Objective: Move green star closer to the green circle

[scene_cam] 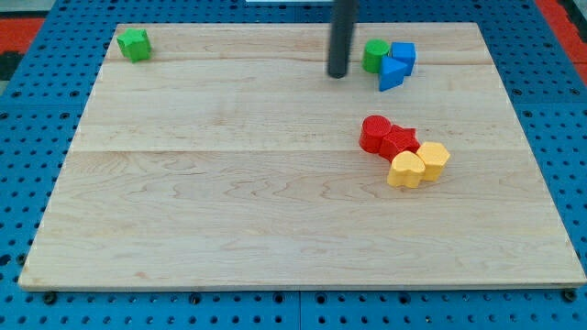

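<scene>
The green star (134,44) sits at the view's top left corner of the wooden board (229,183). The green circle (374,55) stands near the view's top right, touching a blue block (404,53) and a blue triangle (392,75). My tip (337,73) is on the board just left of the green circle, a short gap apart, and far to the right of the green star.
A red circle (374,133) and a red block (399,143) lie right of centre, touching a yellow heart (405,170) and a yellow hexagon (433,159). The board lies on a blue pegboard (37,110).
</scene>
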Controlling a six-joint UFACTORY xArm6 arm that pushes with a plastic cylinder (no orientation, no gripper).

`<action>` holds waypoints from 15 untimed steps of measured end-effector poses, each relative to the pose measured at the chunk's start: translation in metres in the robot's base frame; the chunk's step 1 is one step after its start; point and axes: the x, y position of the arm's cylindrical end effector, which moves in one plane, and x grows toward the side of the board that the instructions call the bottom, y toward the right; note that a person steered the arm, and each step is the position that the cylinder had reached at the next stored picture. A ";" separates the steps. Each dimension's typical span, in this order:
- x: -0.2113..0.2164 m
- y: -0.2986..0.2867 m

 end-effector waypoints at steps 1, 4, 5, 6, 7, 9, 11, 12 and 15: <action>0.003 -0.096; -0.056 -0.322; -0.083 -0.302; -0.078 -0.208; -0.058 -0.105; -0.049 -0.150; -0.025 -0.209; -0.020 -0.142; 0.012 -0.167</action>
